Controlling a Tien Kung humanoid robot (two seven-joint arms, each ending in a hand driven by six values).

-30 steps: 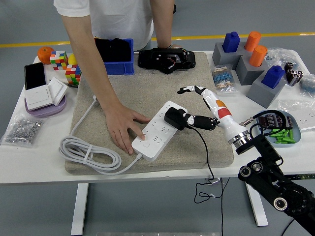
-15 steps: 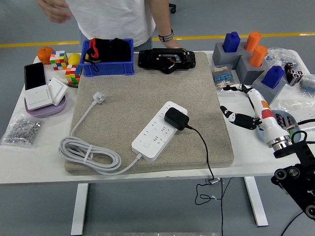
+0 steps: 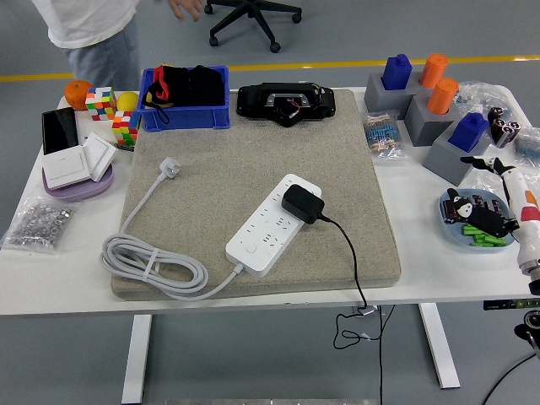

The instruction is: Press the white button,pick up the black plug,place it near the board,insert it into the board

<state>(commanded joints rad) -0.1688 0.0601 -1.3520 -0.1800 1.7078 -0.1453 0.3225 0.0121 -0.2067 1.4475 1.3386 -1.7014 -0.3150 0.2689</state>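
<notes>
One robot hand shows, the right hand [image 3: 496, 192], low at the right table edge over a blue dish [image 3: 449, 226] of small green and black parts. Its fingers are spread loosely and hold nothing. Left arm: not in the picture.

Black plug [image 3: 301, 203] sits seated in the white power strip [image 3: 272, 224], near the strip's far end, at the middle of the beige mat [image 3: 253, 143]. Its black cord [image 3: 349, 261] runs toward the near table edge and drops over it. The plug lies well to the left of the right hand, slightly nearer the robot, with bare mat between. The strip's long axis runs diagonally, near-left to far-right. The white button [image 3: 251, 248] is at the strip's near-left end, the end farthest from the hand.

By my reading the plug is already in, so nothing looks left to do.

Hard to make out: whether the plug's prongs are fully home; the hand's wrist is cut off by the right border. A person [image 3: 93, 29] stands at the far left, only partly in view.
</notes>
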